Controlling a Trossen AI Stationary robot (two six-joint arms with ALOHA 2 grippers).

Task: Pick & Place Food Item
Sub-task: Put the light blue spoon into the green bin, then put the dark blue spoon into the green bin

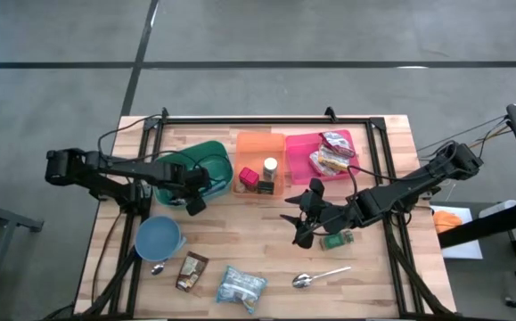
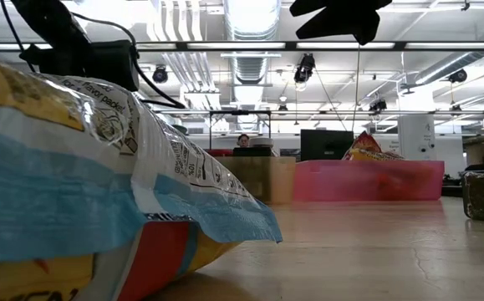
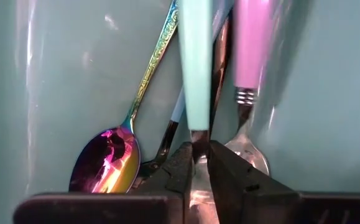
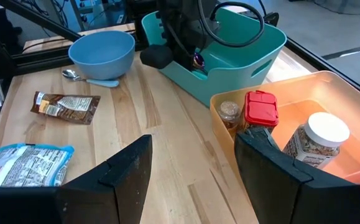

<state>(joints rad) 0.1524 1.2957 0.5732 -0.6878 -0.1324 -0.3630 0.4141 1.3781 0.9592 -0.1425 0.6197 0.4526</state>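
A wooden desk is seen from above, carrying three bins. The left pincer is reached into the teal bin, its fingers nearly together around the teal-handled utensil beside an iridescent spoon. The right pincer is held apart and empty above the desk, near the orange bin. A snack packet is left at the desk's front edge.

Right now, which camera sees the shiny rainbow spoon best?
The left wrist view: the rainbow spoon fills it, leaning inside the green bin, beside the left gripper. The high and low views don't show it; the right wrist view sees only a small bit of it.
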